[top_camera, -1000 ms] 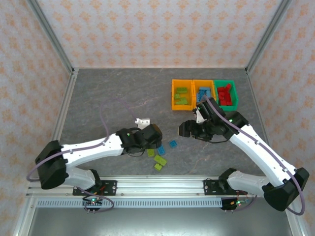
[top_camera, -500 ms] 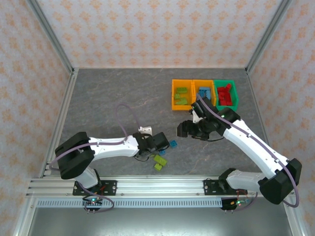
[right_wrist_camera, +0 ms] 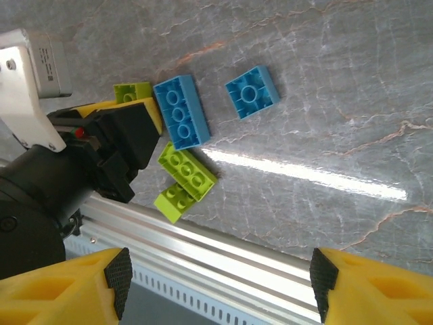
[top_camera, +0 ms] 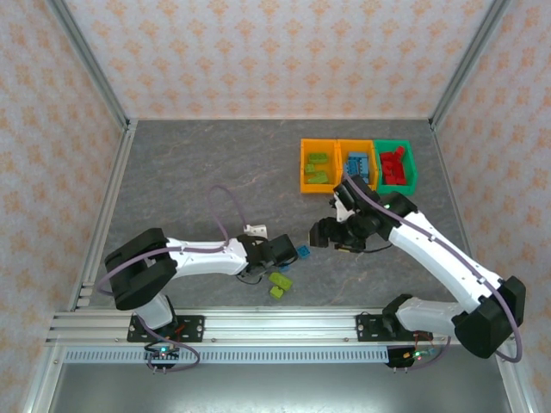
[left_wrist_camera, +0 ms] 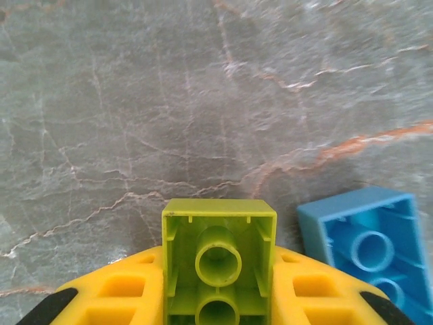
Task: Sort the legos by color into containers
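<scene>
My left gripper [top_camera: 279, 252] is shut on a lime green lego [left_wrist_camera: 218, 257], held low over the table between its yellow fingers [left_wrist_camera: 122, 298]. A blue lego [left_wrist_camera: 369, 237] lies just to its right. My right gripper [top_camera: 324, 232] hovers open over the loose pile, nothing between its fingertips [right_wrist_camera: 118, 271]. Below it lie a long blue lego [right_wrist_camera: 179, 112], a square blue lego [right_wrist_camera: 252, 91] and two lime legos [right_wrist_camera: 187, 172]. At the back right stand an orange bin [top_camera: 303, 172] with green legos, an orange bin [top_camera: 355, 142] with blue ones and a green bin [top_camera: 413, 168] with red ones.
The aluminium rail [top_camera: 284, 323] along the table's near edge runs close in front of the two lime legos [top_camera: 278, 285]. The left arm's black wrist [right_wrist_camera: 81, 169] sits close beside the loose bricks. Grey table surface [top_camera: 198, 172] stretches to the left and back.
My left arm has come down and closed on the lime lego beside the blue bricks. My right gripper has drifted slightly left and nearer, staying open.
</scene>
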### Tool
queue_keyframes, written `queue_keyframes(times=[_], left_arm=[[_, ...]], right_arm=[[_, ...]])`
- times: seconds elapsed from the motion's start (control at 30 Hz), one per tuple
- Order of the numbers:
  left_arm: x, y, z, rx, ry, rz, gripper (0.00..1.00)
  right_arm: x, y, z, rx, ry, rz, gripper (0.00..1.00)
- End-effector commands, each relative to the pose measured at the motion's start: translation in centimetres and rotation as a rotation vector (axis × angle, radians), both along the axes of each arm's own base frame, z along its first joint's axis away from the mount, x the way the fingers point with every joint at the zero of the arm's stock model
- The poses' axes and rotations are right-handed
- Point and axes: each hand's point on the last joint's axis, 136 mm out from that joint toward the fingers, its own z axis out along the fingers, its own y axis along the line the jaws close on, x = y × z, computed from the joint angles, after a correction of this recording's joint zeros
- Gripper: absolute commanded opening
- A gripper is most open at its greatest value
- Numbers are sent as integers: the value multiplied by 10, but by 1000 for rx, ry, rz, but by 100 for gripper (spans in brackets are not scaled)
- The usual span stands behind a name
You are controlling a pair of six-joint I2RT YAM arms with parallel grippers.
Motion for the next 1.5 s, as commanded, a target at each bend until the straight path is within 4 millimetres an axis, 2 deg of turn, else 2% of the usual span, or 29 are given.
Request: queue_keyframes(times=[0.0, 0.07, 0.13, 0.23, 0.3, 0.37, 0.5, 0.6, 0.67, 0.73, 0.8, 0.87, 1.0, 1.1, 1.17, 1.27, 1.37, 1.47], left_arm=[[29, -26, 77, -77, -182, -57, 26], [48, -42, 113, -83, -260, -101, 26], [69, -58, 140, -78, -312, -134, 26], [107, -81, 162, -50, -361, -166, 26], [135, -91, 173, -24, -388, -171, 26], [167, -99, 178, 5, -417, -166, 26], [225, -119, 176, 32, -449, -193, 26], [256, -143, 171, 15, -465, -262, 26], [273, -158, 166, 1, -470, -290, 29], [285, -165, 162, 1, -475, -290, 33], [294, -167, 164, -12, -490, -280, 42], [298, -169, 169, -36, -502, -277, 44], [286, -160, 194, -54, -502, -266, 45], [262, -143, 219, -49, -496, -258, 44], [234, -131, 239, -74, -520, -271, 44], [185, -106, 255, -111, -520, -292, 44], [125, -68, 244, -74, -450, -318, 45], [69, -47, 227, -59, -405, -396, 45]], right_arm=[[7, -3, 26, 80, -68, -74, 72], [19, -14, 40, 94, -131, -163, 72], [32, -30, 52, 92, -198, -265, 73], [42, -60, 62, 47, -275, -410, 73], [42, -73, 66, 28, -298, -463, 73], [38, -78, 67, 24, -307, -475, 73], [28, -89, 67, -5, -314, -494, 73], [23, -97, 68, -18, -336, -513, 73], [20, -99, 69, -19, -341, -516, 73], [17, -100, 69, -23, -335, -511, 73], [14, -101, 69, -29, -329, -506, 73], [12, -102, 69, -30, -327, -500, 73], [10, -101, 67, -25, -327, -497, 73], [14, -98, 67, -14, -327, -495, 73], [17, -95, 66, -7, -327, -488, 73], [21, -90, 65, 10, -328, -478, 75], [27, -83, 61, 28, -319, -465, 75], [31, -77, 56, 29, -299, -449, 75]])
